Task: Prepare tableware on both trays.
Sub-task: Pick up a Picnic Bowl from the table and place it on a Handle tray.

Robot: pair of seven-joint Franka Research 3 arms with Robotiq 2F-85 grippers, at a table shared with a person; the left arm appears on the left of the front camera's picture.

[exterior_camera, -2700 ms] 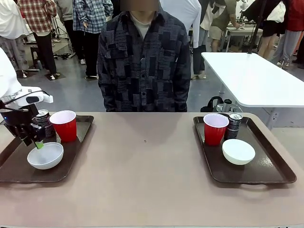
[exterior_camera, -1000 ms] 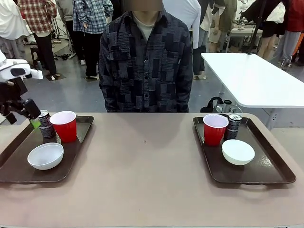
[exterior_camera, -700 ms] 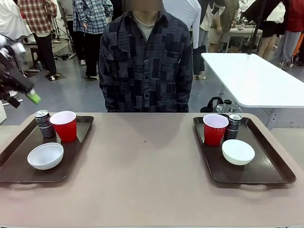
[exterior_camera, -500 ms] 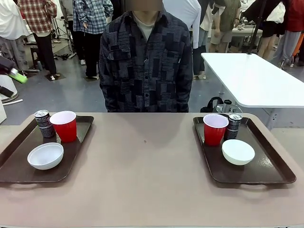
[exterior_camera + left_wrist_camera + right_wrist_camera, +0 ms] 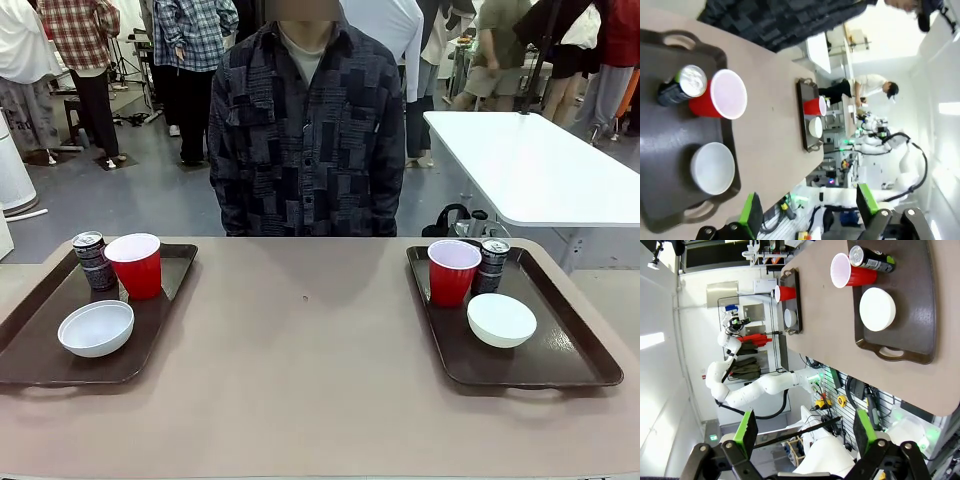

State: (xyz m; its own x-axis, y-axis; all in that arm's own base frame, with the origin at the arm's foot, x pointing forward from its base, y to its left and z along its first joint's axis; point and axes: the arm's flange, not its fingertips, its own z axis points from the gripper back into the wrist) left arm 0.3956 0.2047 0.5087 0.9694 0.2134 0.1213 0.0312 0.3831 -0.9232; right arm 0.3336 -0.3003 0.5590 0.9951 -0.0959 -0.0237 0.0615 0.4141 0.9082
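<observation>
No text, label, brand or number can be read here. The left tray's drink can (image 5: 91, 260) and the right tray's drink can (image 5: 493, 264) both carry pale print on their dark sides, but it is too small and blurred to make out in any view.

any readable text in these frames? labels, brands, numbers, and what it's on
No text can be read in these frames.
Left can: pale print on the dark side, too small and blurred to read.
Right can: the same, print blurred.
Red cups, bowls and trays: no print seen.
Wall panels and tools in the wrist views: too small to tell whether they carry any text.
</observation>
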